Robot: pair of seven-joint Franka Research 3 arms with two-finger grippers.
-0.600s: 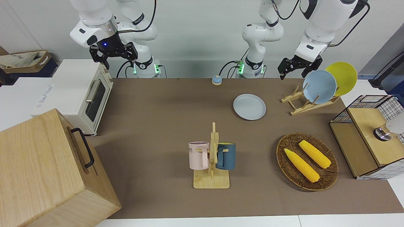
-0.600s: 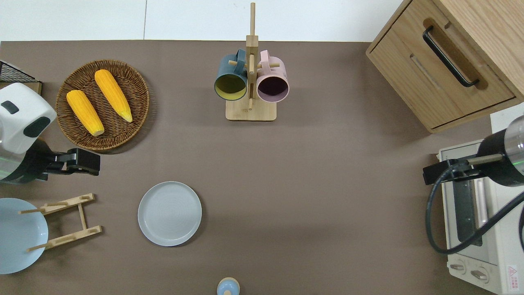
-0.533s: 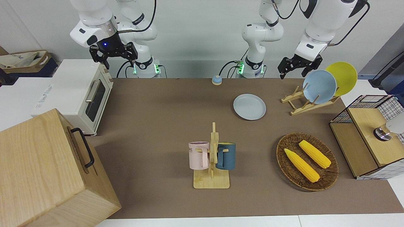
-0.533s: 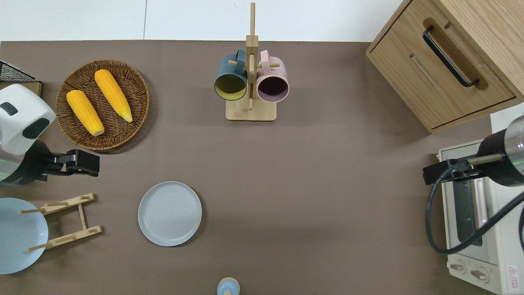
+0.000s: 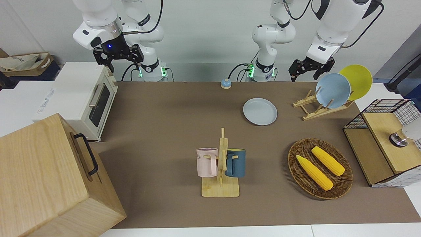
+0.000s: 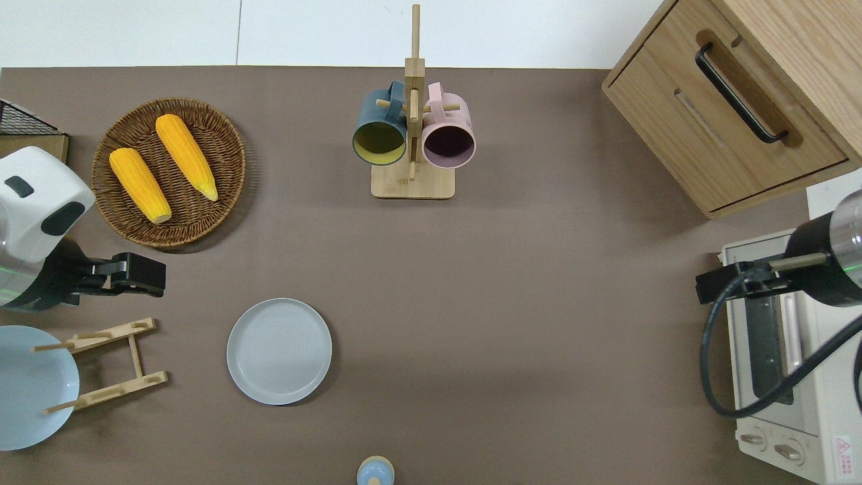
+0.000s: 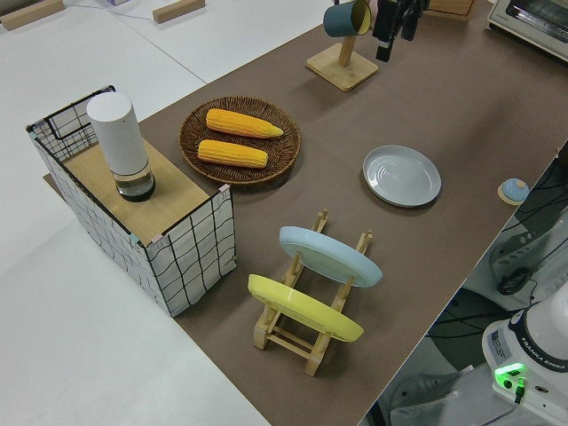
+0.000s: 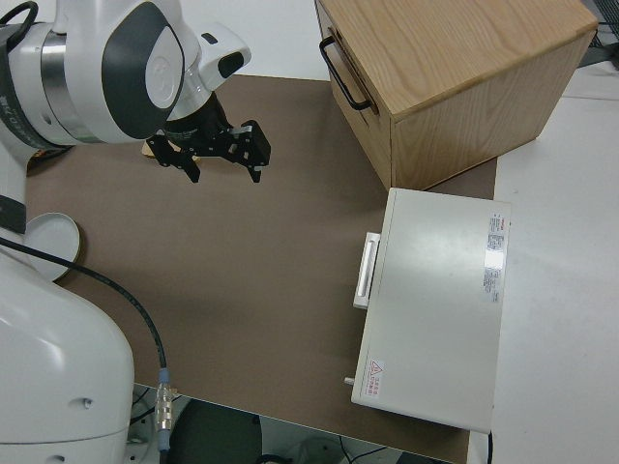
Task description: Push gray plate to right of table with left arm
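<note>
The gray plate (image 5: 260,111) (image 6: 279,351) (image 7: 401,176) lies flat on the brown table (image 5: 164,108) (image 6: 512,323), toward the left arm's end and fairly near the robots. My left gripper (image 5: 304,78) (image 6: 151,276) (image 7: 395,44) hangs open and empty in the air. In the overhead view it is over bare table between the corn basket and the wooden plate rack, apart from the gray plate and closer to the left arm's end than it. My right gripper (image 5: 123,62) (image 8: 224,176) is parked, open and empty.
A wooden rack (image 6: 80,344) holds a sky-blue plate (image 5: 333,90) and a yellow plate (image 5: 357,80). A wicker basket (image 6: 222,145) holds two corn cobs. Also on the table: a mug stand (image 6: 412,135), a small bell (image 6: 375,470), a toaster oven (image 5: 82,98), a wooden cabinet (image 5: 49,177) and a wire crate (image 5: 384,141).
My left gripper has drifted slightly toward the robots, closer to the plate rack. The gray plate and the right arm have not moved.
</note>
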